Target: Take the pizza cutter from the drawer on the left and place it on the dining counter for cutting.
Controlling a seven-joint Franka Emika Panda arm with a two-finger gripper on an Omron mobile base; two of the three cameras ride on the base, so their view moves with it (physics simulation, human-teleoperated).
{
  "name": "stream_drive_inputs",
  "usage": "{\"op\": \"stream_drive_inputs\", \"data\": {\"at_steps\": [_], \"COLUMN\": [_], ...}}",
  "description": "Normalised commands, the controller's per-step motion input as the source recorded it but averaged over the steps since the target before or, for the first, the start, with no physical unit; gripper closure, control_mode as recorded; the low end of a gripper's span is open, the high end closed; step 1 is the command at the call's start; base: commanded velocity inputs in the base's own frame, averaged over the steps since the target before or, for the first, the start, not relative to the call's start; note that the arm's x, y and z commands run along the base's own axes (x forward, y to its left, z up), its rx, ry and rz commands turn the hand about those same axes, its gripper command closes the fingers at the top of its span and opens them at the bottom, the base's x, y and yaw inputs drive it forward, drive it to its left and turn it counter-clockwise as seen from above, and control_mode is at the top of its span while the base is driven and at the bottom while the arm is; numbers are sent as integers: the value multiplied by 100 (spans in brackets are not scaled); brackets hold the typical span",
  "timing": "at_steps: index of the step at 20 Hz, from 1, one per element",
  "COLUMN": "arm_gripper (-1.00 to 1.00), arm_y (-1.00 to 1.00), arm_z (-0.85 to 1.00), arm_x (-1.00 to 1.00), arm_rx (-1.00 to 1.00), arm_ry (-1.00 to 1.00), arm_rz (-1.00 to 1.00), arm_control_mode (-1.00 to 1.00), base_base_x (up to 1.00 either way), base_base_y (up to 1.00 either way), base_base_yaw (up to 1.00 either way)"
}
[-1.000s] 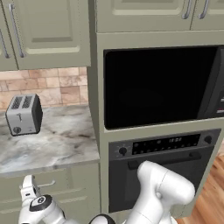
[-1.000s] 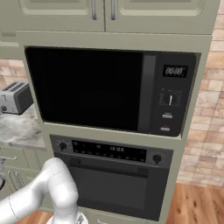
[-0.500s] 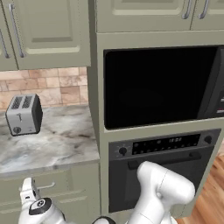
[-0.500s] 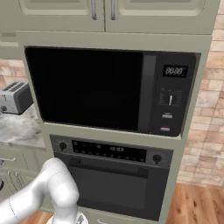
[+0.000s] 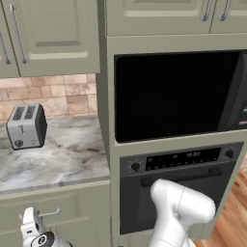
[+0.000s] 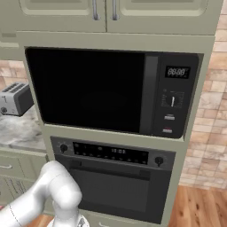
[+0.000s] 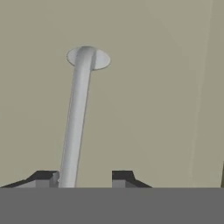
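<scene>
A tall olive-beige wall unit with a black microwave [image 5: 176, 94] above a built-in oven [image 5: 178, 185] takes up the right side of the left base view. At its left, a small marble top carries a silver toaster [image 5: 26, 126].

Below that marble top, in the lower left of the left base view, sits the drawer [image 5: 53, 212], its flat olive front slightly open. It looks rigid and should slide straight out once pulled, probably with little weight.

The place to take hold is its silver bar handle [image 7: 78, 118], a thin, stiff, smooth metal rod that could slip in a loose grip. In the hand view it runs from a round mount at the upper left down to the bottom edge.

The gripper [image 7: 83, 177] is at the bottom of the hand view. Its two dark fingertips stand apart, the bar between them, touching or nearly touching the left tip [image 7: 43, 177]. They do not clamp it yet.

The pizza cutter is presumably inside the slightly open drawer, hidden.
</scene>
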Motion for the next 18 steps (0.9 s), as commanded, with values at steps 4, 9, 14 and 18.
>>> {"op": "stream_drive_inputs", "data": {"at_steps": [4, 9, 14, 18], "arm_gripper": [100, 100, 100, 100], "arm_y": [0, 1, 2, 2], "arm_z": [0, 0, 0, -1], "arm_x": [-57, -76, -74, -70], "arm_rx": [0, 0, 0, 0], "arm_ry": [-11, -7, -2, 0], "arm_rz": [0, 0, 0, 0], "arm_control_mode": [-100, -100, -100, -100], "base_base_x": [0, 0, 0, 0], "base_base_y": [0, 0, 0, 0], "base_base_yaw": [0, 0, 0, 0]}}
